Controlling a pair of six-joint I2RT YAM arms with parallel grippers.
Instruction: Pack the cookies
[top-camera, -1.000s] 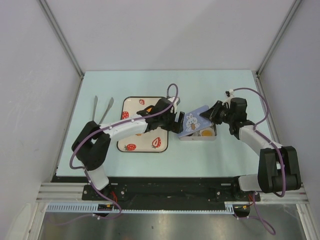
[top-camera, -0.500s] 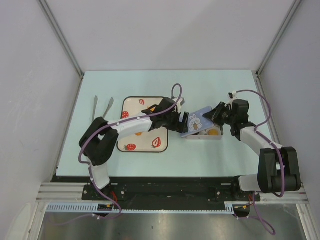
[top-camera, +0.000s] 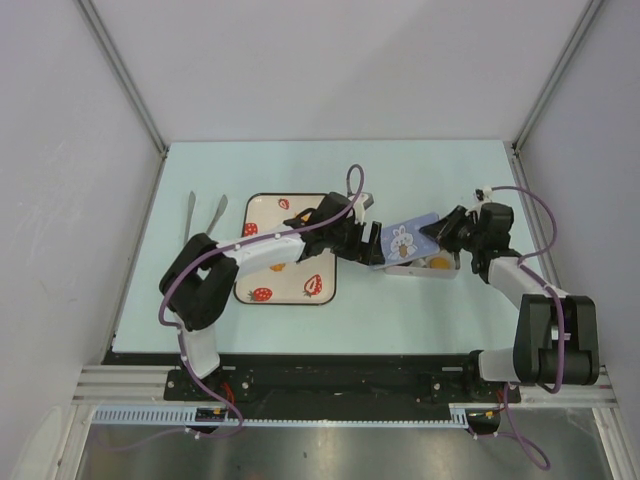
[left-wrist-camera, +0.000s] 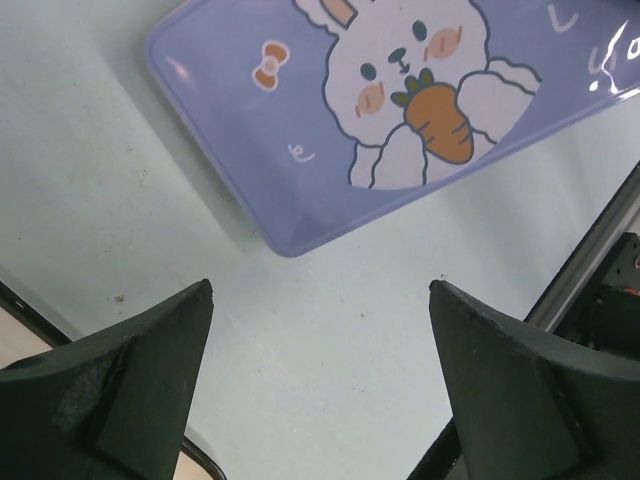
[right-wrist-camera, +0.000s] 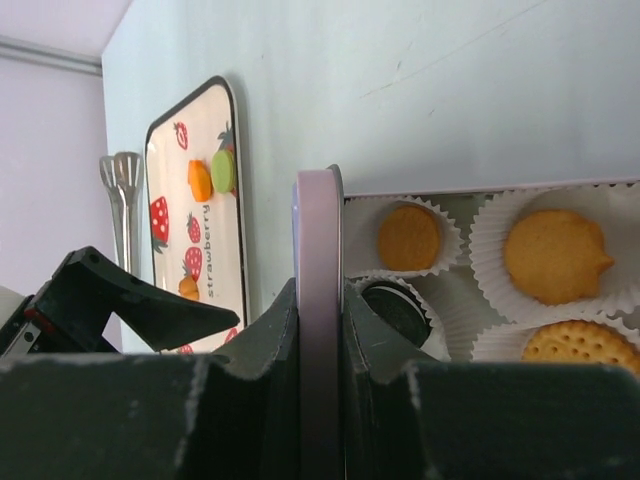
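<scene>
The cookies (right-wrist-camera: 408, 237) sit in white fluted paper cups (right-wrist-camera: 452, 262) inside a shallow metal tin (top-camera: 422, 271) on the right half of the table (top-camera: 420, 180). The right wrist view shows four of them. There is a small smooth orange round, and a black one (right-wrist-camera: 393, 310) partly hidden behind a finger. There is also a larger golden biscuit (right-wrist-camera: 557, 255) with a scalloped outline and a pale pricked cracker (right-wrist-camera: 580, 345) at the frame's edge. More small rounds lie on the strawberry-print tray (top-camera: 262, 215) (cream, with a dark rounded rim): an orange disc (right-wrist-camera: 200, 180) touching a green disc (right-wrist-camera: 223, 170), and another orange piece lower down.

The right gripper (right-wrist-camera: 318, 300) is clamped tight on the thin edge of the lid (left-wrist-camera: 400, 120). The lid is a glossy lilac-blue rounded rectangle printed with a white rabbit hugging a carrot. It is held tilted over the tin's left part. The left gripper (left-wrist-camera: 320, 300) has its dark fingers spread wide with nothing between them, over bare pale-green table just beside the lid's corner. From overhead it may be touching the lid, but I cannot tell. Metal tongs (top-camera: 190, 215) lie left of the tray.
</scene>
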